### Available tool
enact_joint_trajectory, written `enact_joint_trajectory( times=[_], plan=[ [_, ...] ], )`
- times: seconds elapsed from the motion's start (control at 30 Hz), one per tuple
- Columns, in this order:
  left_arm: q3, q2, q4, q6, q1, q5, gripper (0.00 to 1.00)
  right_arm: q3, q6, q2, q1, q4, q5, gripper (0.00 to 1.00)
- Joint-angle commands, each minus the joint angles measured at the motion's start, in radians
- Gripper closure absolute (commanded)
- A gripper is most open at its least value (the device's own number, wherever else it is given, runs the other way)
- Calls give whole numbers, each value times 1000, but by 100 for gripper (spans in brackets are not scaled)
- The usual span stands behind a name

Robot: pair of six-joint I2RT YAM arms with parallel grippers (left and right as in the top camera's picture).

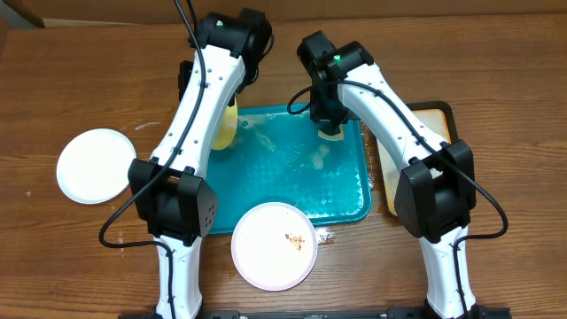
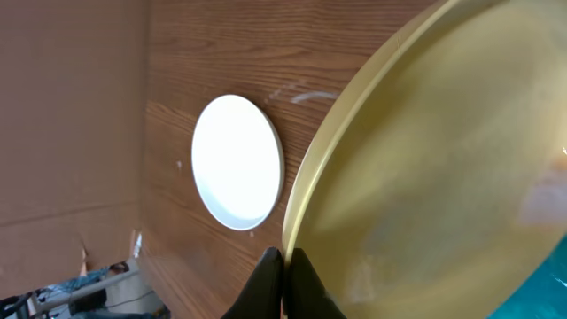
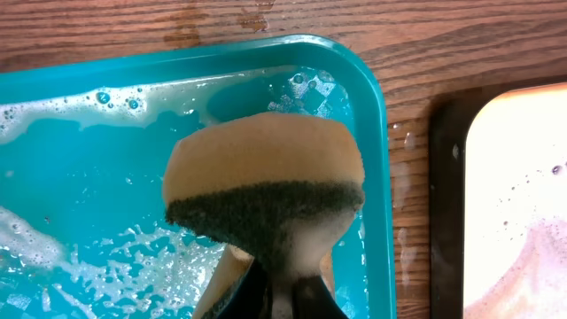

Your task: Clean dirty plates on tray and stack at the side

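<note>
The teal tray point(image 1: 350, 199) lies mid-table, wet and soapy. My left gripper point(image 2: 283, 266) is shut on the rim of the pale yellow-green plate point(image 2: 443, 177), which stands tilted at the tray's left edge point(image 1: 226, 128). A clean white plate point(image 1: 94, 165) lies on the table to the left and also shows in the left wrist view point(image 2: 237, 162). A white plate with brown smears point(image 1: 275, 245) rests at the tray's front edge. My right gripper point(image 3: 282, 297) is shut on a tan sponge with a dark scouring side point(image 3: 266, 186), held over the tray's far right corner point(image 1: 330, 131).
A tan, black-rimmed tray point(image 1: 434, 120) sits right of the teal tray, partly under my right arm, and shows wet in the right wrist view point(image 3: 518, 204). Foam and water drops lie on the teal tray's base point(image 3: 80, 257) and on the wood by its front edge.
</note>
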Motion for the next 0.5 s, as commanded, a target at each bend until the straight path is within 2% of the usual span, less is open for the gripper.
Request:
enact_joint_trajectory(
  times=[0.0,0.47],
  plan=[
    [23,-10,-3,-36,13,-61,96,19,-5,-5,-27,-2,20,96],
    [23,-10,0,-106,14,-180,96,19,-5,-5,-100,-35,19,96]
  ],
)
